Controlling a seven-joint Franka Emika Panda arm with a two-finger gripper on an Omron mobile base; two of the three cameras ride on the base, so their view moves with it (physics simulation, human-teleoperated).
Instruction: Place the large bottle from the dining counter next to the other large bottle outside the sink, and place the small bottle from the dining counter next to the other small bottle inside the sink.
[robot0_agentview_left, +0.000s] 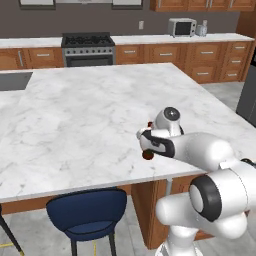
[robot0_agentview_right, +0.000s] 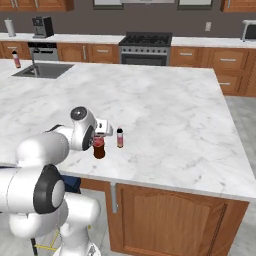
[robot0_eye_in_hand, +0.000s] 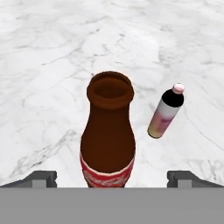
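Note:
The large bottle (robot0_eye_in_hand: 108, 140), dark brown with a red label, stands upright on the dining counter (robot0_agentview_right: 165, 110) near its front edge. My gripper (robot0_eye_in_hand: 117, 178) hangs over it, open, with one fingertip on each side of the bottle's body and clear of the glass. The same bottle (robot0_agentview_right: 99, 149) shows under my hand (robot0_agentview_right: 102, 127), and its base (robot0_agentview_left: 148, 155) peeks out below the wrist. The small bottle (robot0_agentview_right: 120, 137), pale with a dark neck, stands just to its right (robot0_eye_in_hand: 166, 111). The sink (robot0_agentview_right: 42, 70) lies far back left, and a reddish bottle (robot0_agentview_right: 16, 59) stands beside it on the counter.
A blue stool (robot0_agentview_left: 87, 212) is tucked under the counter's front edge. A stove (robot0_agentview_right: 145, 47) and wooden cabinets line the back wall, with a microwave (robot0_agentview_left: 182, 27) and a coffee machine (robot0_agentview_right: 42, 26). Broad marble stretches between the bottles and the sink.

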